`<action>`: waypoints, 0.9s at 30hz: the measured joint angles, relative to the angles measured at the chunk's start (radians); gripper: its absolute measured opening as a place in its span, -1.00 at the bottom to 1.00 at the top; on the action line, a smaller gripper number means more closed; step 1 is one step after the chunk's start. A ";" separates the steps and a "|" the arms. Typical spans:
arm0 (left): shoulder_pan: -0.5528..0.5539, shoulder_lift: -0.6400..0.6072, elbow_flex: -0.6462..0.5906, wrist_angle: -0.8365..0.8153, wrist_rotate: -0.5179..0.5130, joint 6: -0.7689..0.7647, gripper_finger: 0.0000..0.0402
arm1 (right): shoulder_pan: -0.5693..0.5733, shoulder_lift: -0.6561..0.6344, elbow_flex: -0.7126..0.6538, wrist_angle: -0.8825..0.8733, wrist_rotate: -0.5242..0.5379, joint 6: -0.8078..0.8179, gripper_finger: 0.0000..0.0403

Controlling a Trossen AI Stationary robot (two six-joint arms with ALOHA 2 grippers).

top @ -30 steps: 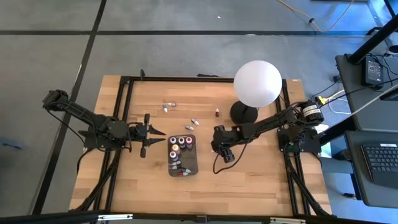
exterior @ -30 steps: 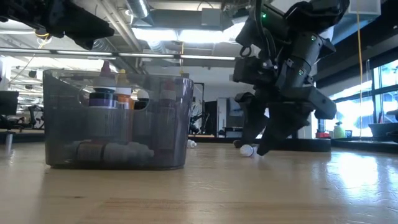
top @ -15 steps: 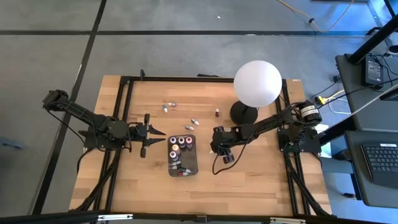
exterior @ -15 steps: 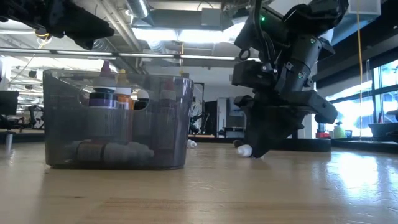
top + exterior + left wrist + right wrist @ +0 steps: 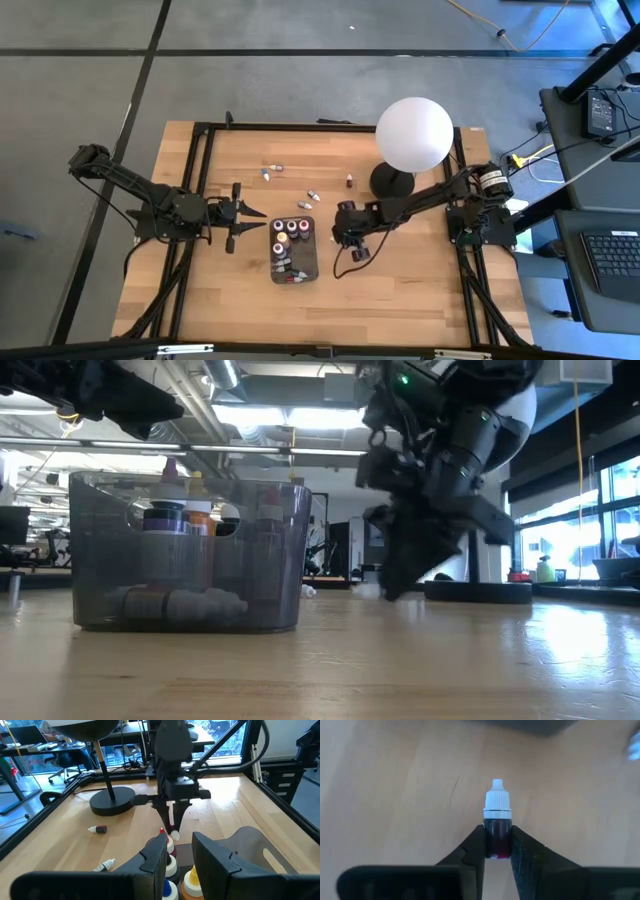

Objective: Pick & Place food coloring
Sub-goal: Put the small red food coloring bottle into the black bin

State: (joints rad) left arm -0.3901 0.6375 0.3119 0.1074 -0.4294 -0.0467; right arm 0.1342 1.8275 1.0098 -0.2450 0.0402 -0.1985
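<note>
My right gripper (image 5: 344, 236) stands just right of the dark grey tray (image 5: 306, 268), fingers pointing down, shut on a small food coloring bottle (image 5: 497, 837) with a dark red body and a white cap. The tray (image 5: 260, 560) holds several bottles, some upright and some lying. Several more small bottles (image 5: 313, 195) lie on the table beyond the tray. My left gripper (image 5: 250, 212) is open and empty to the left of the tray, pointing at it; its fingers (image 5: 155, 860) show in the left wrist view. My right gripper pinches the bottle's dark red body (image 5: 497, 831) between its two fingers, which come from above and point down. The white cap (image 5: 498, 802) sticks out past the fingertips, pointing down. In the left wrist view the cap (image 5: 175, 835) hangs low by the tray's far side.
A big white globe lamp (image 5: 414, 133) on a black base (image 5: 392, 181) stands at the far right, close behind my right arm. A black frame (image 5: 200, 160) runs around the wooden table. Bare wood lies on the near side of the tray.
My right gripper has shut on the small bottle that lay on the table between its fingers. It has then moved with the bottle toward the table's left, closer to the tray. My left arm has kept still.
</note>
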 joint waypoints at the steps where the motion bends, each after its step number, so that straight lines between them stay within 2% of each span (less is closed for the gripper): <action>1: 0.000 0.000 0.000 0.000 0.000 0.000 -0.56 | 0.002 0.000 0.018 -0.013 0.000 0.019 -0.63; 5: 0.000 0.000 0.000 0.000 0.000 0.000 -0.56 | 0.025 0.000 0.117 -0.124 0.001 0.088 -0.60; 9: 0.000 0.000 0.000 0.000 0.000 0.000 -0.56 | 0.061 -0.002 0.227 -0.236 0.086 0.080 -0.62; 12: 0.000 0.000 0.000 0.000 0.000 0.000 -0.56 | 0.081 -0.002 0.291 -0.243 0.108 0.060 -0.61; 17: 0.000 0.000 0.000 0.000 0.000 -0.001 -0.56 | 0.103 -0.004 0.333 -0.131 0.097 0.066 -0.60; 24: 0.000 0.000 0.000 -0.002 0.001 -0.002 -0.56 | 0.119 0.063 0.309 0.133 -0.074 0.146 -0.59; 27: 0.000 0.000 0.000 -0.004 0.002 -0.003 -0.56 | 0.134 0.113 0.310 0.178 -0.092 0.145 -0.59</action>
State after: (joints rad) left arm -0.3901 0.6376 0.3119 0.1035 -0.4274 -0.0494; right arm 0.2678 1.9404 1.3199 -0.0672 -0.0517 -0.0536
